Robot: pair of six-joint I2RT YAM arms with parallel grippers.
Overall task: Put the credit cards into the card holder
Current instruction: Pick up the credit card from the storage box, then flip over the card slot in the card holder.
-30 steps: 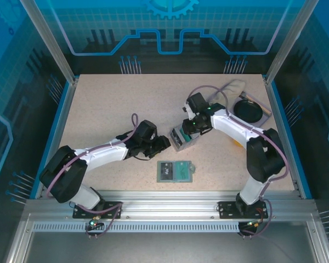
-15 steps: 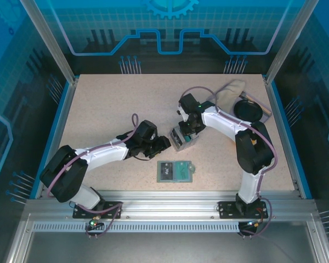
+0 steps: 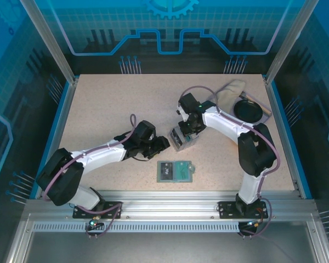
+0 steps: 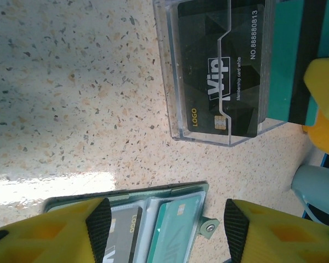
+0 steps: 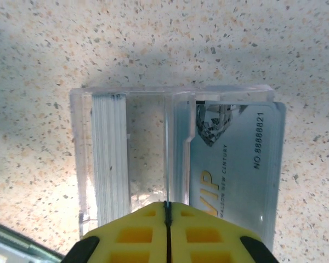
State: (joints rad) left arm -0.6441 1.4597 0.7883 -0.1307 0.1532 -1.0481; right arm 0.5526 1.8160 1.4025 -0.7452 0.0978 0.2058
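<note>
Our right gripper (image 5: 167, 207) has closed. Its yellow fingers (image 5: 208, 233) now meet, tips at a thin upright edge in the middle of the clear box (image 5: 145, 159); whether they pinch it, we cannot tell. The right arm (image 3: 230, 127) has swung its wrist and elbow leftward. Our left arm (image 3: 98, 156) has shifted its shoulder slightly left.

Bare desk (image 3: 98, 107) across the far left and far middle gives easy passage. The middle is crowded. The left pincer (image 4: 167, 219) hangs spread above the card holder (image 3: 183, 171), and the right pincer (image 5: 168, 211) sits closed at the clear box (image 3: 178, 141) just beyond. A dark dish (image 3: 249, 111) and a pale cloth (image 3: 231, 87) block the far right corner.
</note>
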